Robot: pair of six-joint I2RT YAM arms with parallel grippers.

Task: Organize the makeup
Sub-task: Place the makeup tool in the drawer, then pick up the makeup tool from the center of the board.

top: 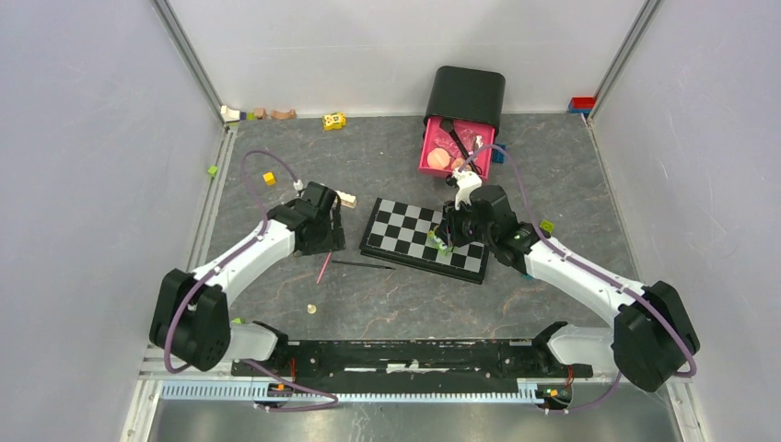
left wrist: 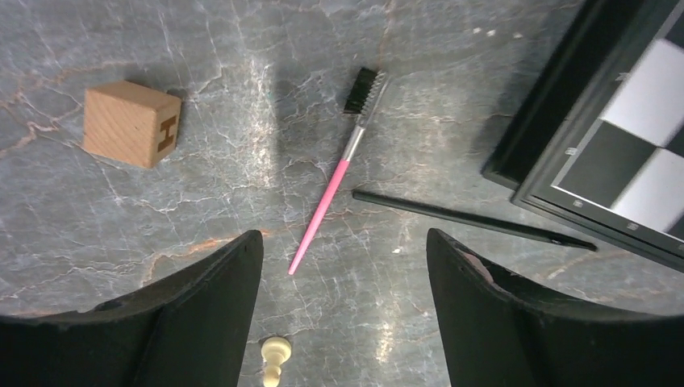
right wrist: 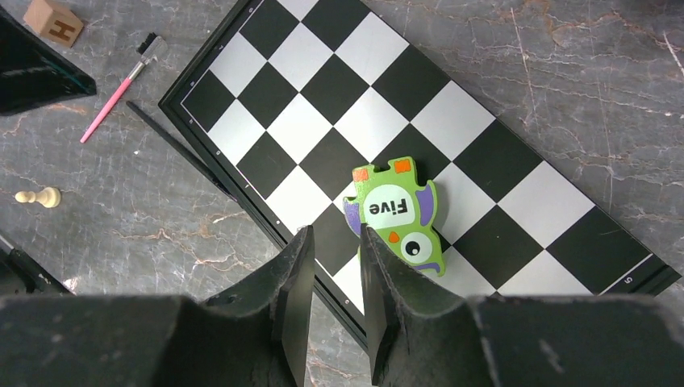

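My left claw (left wrist: 345,242) hangs wide open just above the grey marbled surface (left wrist: 202,48), and it has hold of nothing. The pink-handled brush (left wrist: 335,181) lies flat below it. The tip of its handle sits in the gap between my two fingers, and its black bristle end points away from me. A thin dark pencil (left wrist: 472,219) lies flat ahead of the finger on the board side. One end is just beside the pink handle, apparently not touching it, and the other reaches toward the edge of the chequered board (left wrist: 565,121). Ahead of my other finger, well apart from the brush, stands a wooden block (left wrist: 131,122) marked with an H. A pale pawn (left wrist: 274,360) stands upright close beneath the claw. My right claw (right wrist: 335,238) hovers over the near edge of the same board. Its fingers are drawn close with only a narrow gap between them, and nothing is in that gap. A green toy piece (right wrist: 395,214) marked "Five" lies flat on the board just beside the outer face of one finger. I cannot tell whether it touches. Far beyond this claw sits a pink tray (top: 428,152) with a round peach puff (top: 438,158) inside it. A black box (top: 465,97) stands right behind the tray.
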